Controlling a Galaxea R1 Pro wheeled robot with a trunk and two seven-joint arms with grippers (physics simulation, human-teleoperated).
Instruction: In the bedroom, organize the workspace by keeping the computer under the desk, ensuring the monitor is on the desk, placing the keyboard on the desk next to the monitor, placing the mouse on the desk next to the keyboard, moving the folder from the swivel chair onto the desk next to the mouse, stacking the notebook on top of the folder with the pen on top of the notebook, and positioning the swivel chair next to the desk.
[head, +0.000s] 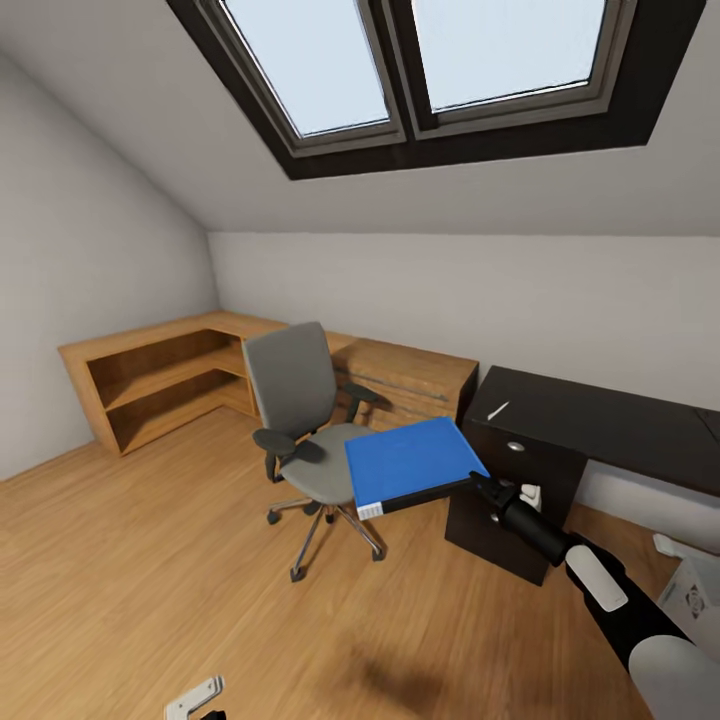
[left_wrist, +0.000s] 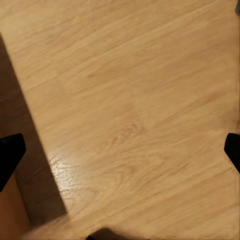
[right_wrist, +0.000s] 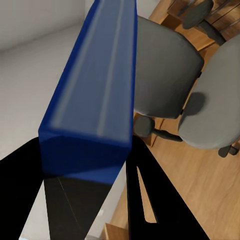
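At the very bottom left of the head view, a small white part of the left arm shows above the wood floor (head: 150, 600). In the left wrist view, the two black fingertips (left_wrist: 10, 155) of the left pincer (left_wrist: 120, 155) stand at the opposite edges of the frame, wide apart, with nothing between them but the floor.

From the lower right corner of the head view, the right arm reaches up and to the left. Its right pincer (head: 478, 484) is closed on the near right edge of the folder (head: 412, 462). The folder is bright blue with a black edge. It is held almost flat in the air, a little tilted, and it extends from the pincer toward the left of the frame. In the right wrist view, the two black fingers (right_wrist: 150, 200) clamp the folder (right_wrist: 95, 90) from both sides.

Just behind the folder, in the middle of the head view, is the swivel chair (head: 300, 420), grey, with black armrests. The folder overlaps the seat in the picture; I cannot tell if they touch.

To the right is the bench (head: 600, 425) with its glossy black top. A slim white pen (head: 498, 410) lies near its left end.

Farther away, at the left, low oak shelving (head: 160, 385) runs along the grey wall.
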